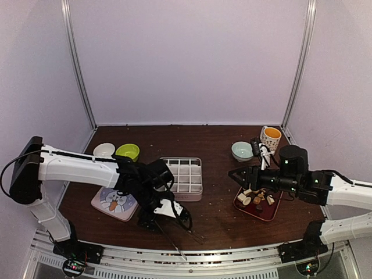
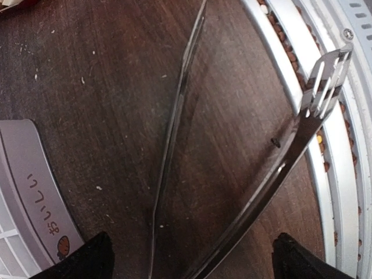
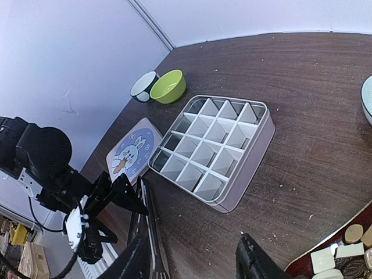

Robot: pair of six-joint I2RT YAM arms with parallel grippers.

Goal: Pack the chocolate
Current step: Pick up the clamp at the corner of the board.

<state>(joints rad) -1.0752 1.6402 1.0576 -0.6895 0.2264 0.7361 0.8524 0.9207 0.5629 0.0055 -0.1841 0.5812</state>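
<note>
The chocolate (image 1: 256, 196) is a heap of small cream, tan and dark pieces on a red tray (image 1: 273, 212) at the right; a few pieces (image 3: 343, 256) show at the right wrist view's bottom corner. A pale box with a grid of empty compartments (image 1: 181, 174) (image 3: 215, 148) sits mid-table. My right gripper (image 1: 233, 174) (image 3: 195, 261) hovers open and empty, left of the tray and pointing toward the box. My left gripper (image 1: 165, 212) (image 2: 195, 258) is wide open low over the table, its fingers either side of metal tongs (image 1: 174, 241) (image 2: 174, 128) lying near the front edge.
The box's lid with a rabbit picture (image 1: 114, 202) lies left of the box. A white bowl (image 1: 104, 150) and a green bowl (image 1: 128, 151) stand at the back left. A light blue bowl (image 1: 242, 151) and a mug (image 1: 270, 138) stand at the back right. Crumbs dot the table.
</note>
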